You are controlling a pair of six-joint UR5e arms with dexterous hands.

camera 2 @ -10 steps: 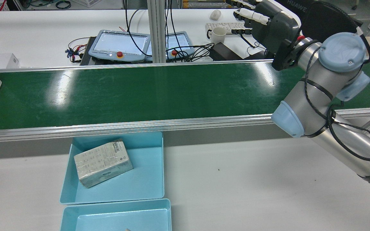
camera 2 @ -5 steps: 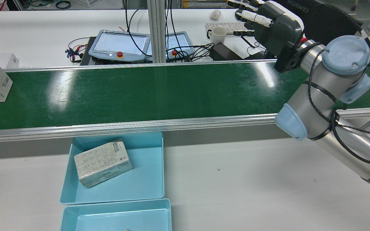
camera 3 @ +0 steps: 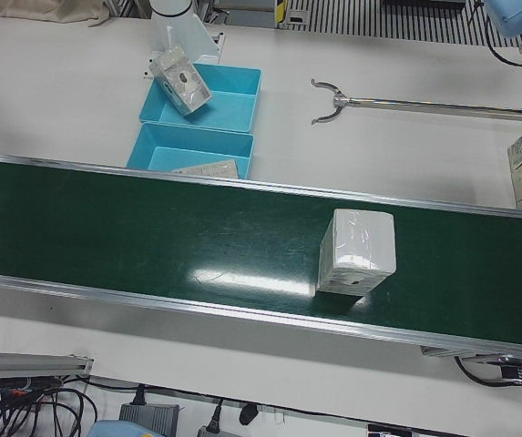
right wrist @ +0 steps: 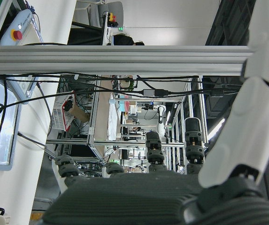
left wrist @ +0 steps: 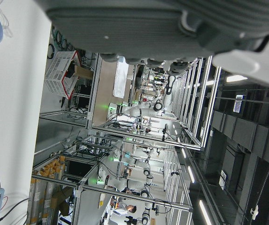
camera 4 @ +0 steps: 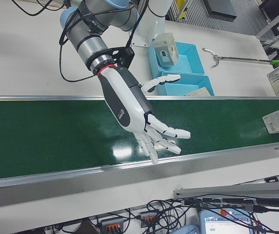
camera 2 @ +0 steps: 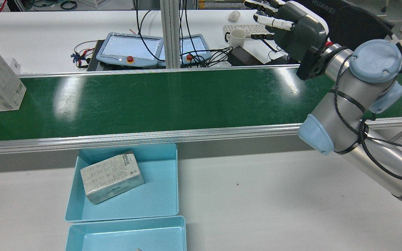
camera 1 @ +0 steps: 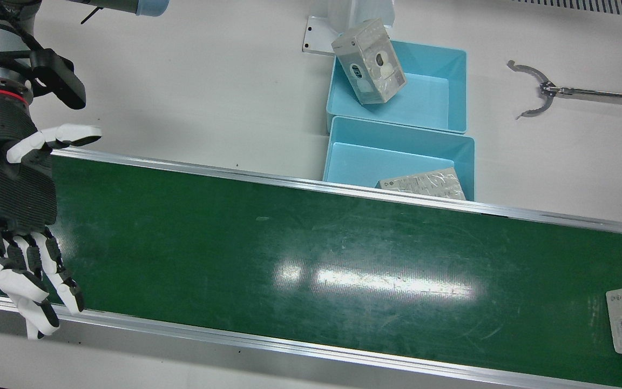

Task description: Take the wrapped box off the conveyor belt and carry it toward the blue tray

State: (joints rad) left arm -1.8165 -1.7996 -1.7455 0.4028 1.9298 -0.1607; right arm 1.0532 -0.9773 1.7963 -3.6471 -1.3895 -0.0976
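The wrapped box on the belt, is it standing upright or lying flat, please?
Upright: the wrapped box stands on end on the conveyor belt, taller than wide, untouched.

At the upper right of the rear view, a dark chair back (camera 2: 330, 12) carries the word "HUAWEI". The printed labels on the wrapped boxes are too small to read.

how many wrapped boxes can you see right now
4. One box stands on the conveyor belt, one lies in the blue tray beside the belt, one leans in the farther tray, one is on the table by the grabber tool's handle. More may be hidden.
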